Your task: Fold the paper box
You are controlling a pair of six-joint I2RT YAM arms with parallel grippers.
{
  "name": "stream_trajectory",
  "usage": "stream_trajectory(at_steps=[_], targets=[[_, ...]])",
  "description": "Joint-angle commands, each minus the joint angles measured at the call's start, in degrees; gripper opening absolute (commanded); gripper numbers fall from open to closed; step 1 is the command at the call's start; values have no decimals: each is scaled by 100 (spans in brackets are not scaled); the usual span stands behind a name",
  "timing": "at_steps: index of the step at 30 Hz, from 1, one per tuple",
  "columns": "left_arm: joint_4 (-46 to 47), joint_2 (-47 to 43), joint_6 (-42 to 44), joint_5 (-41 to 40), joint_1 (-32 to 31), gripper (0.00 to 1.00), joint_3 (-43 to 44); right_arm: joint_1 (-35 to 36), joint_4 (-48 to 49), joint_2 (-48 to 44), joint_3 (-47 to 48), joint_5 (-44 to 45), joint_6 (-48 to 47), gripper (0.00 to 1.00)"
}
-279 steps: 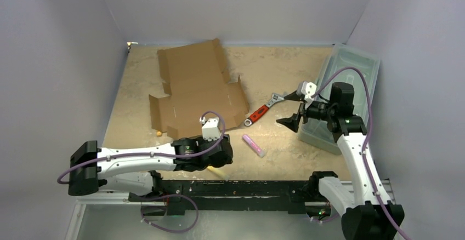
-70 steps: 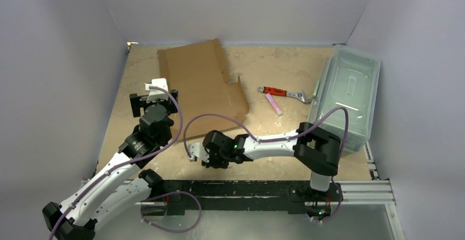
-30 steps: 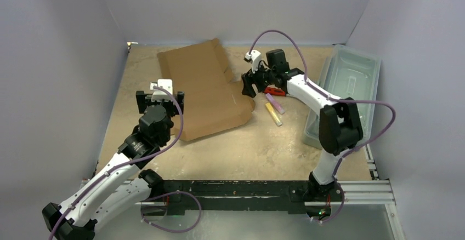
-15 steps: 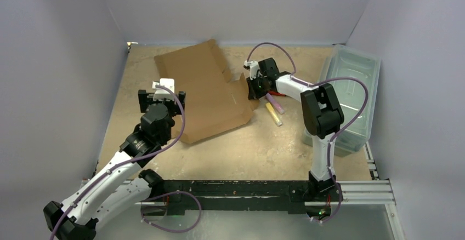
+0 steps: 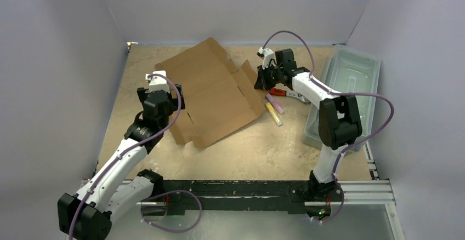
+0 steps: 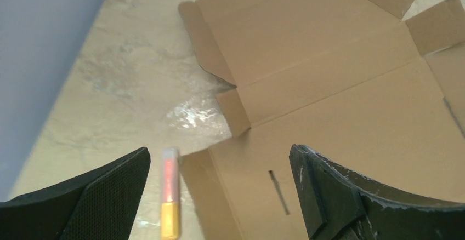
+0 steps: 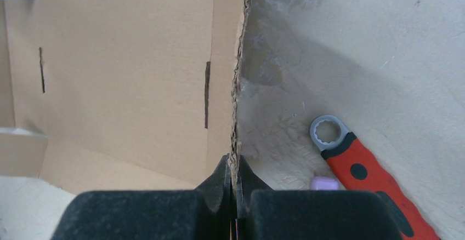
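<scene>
1. While the right gripper [image 5: 259, 81] [image 7: 234, 169] is clamped tight on the right-hand edge of the paper box [image 5: 211, 100] [image 7: 120, 75], that side flap stands raised off the table [image 5: 257, 141]. The rest of the blank lies flat and unfolded at mid-table.
2. Left gripper [image 5: 160, 96] [image 6: 219, 152]: jaws spread fully wide, holding nothing, poised over the box's left margin.
3. Governing relation: the box [image 6: 340, 86] lies between the two arms. Its long axis runs diagonally from the far-left corner toward the near right. From the left gripper, the cardboard extends ahead and to the right, with a small side tab just beyond the jaw gap. The left arm is judged the nearer one for working the left flaps.
4. Adjacent items: a red-handled wrench [image 5: 285, 92] [image 7: 362, 169] lies just beside the pinched edge, apart from it. A pink-and-yellow stick [image 6: 170, 196] lies beside the box's left edge.
5. Not determinable:
   - Exactly how far the left fingers stand above the cardboard.
   - How deep the right fingers reach along the flap.
   - The wrench's far end, which is cut off in the right wrist view.
</scene>
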Motion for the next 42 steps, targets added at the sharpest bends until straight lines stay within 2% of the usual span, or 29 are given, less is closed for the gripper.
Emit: stream_trajectory(at_steps=[1,7,11,14,19,28,30,33,34,37,38,39,42], targets=[[44,249,-1880,1766,923,99,144,-72,135,-297,-80,-360,-103,0],[719,1248,-3575,4657,3192,99,-14,-106,-177,-315,7,-430,-363,0],[1714,2224,-4296,5675,4094,99,-76,-108,-213,-352,28,-485,-460,0],[2191,3167,-4485,6015,4295,99,153,-104,-250,-344,50,-511,-518,0],[2934,4176,-4691,6195,4303,98,571,-111,-281,-344,65,-543,-534,0],[3407,5657,-4847,6170,4303,86,1485,-106,-301,-382,69,-614,-594,0],[3581,6013,-5017,6232,4299,79,1672,-103,-313,-375,73,-631,-619,0],[4079,6599,-5347,6430,4303,57,1862,-104,-324,-354,74,-610,-671,0],[4217,6701,-5421,6491,4303,53,1937,-109,-328,-346,77,-598,-689,0],[4420,6963,-5450,6599,4302,28,2105,-105,-339,-327,85,-634,-707,0],[4479,6962,-5438,6642,4299,11,2133,-103,-343,-327,87,-639,-708,0],[4522,6935,-5404,6711,4303,0,2172,-102,-355,-327,91,-624,-721,0],[4469,6628,-5081,6836,4298,0,2263,-107,-434,-347,116,-502,-908,0]])
